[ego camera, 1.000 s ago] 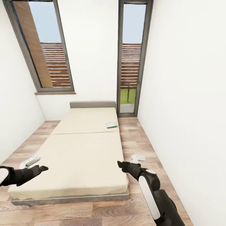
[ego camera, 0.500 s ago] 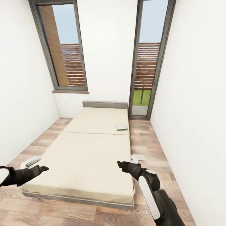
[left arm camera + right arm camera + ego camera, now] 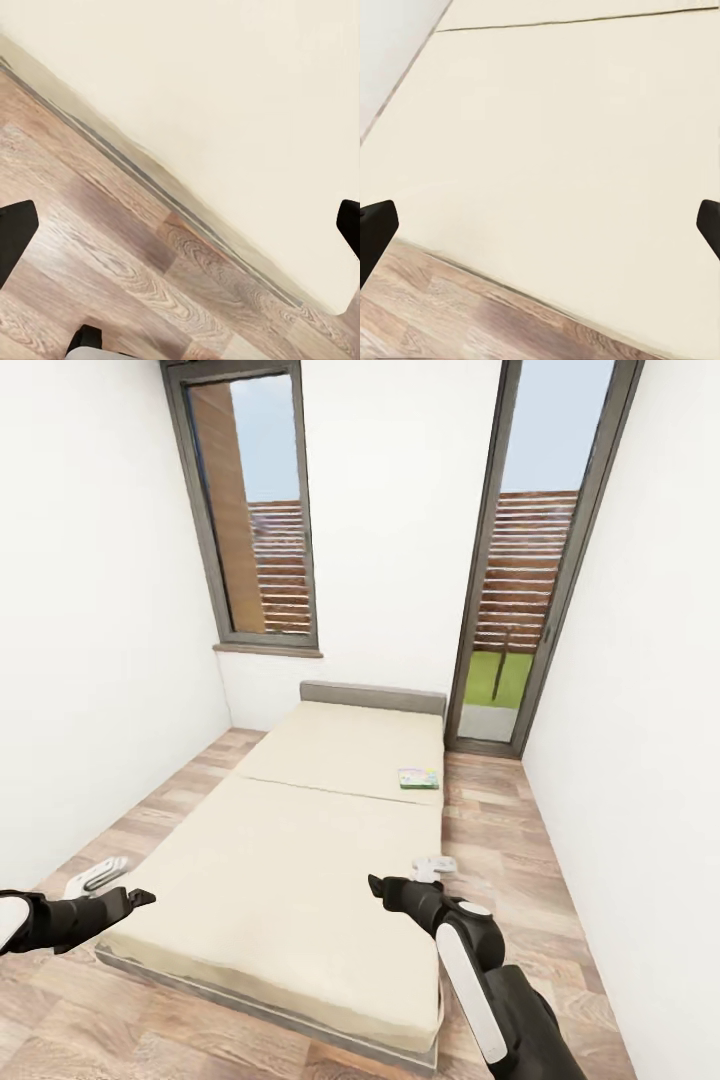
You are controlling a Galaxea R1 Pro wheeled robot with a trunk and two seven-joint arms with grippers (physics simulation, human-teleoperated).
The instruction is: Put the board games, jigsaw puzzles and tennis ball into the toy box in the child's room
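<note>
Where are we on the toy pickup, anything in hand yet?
Nothing looks done from here. Left hand and right hand are both open and empty, held over the near end of the bed. One board game lies on the mattress near the headboard, by the edge on the robot's right, not yet picked up. The toy box and table are out of view, so their contents can't be judged.

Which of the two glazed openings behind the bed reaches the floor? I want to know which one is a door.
The right one: its glass runs down to the wooden floor beside the bed. The left window stops at a sill above the headboard.
</note>
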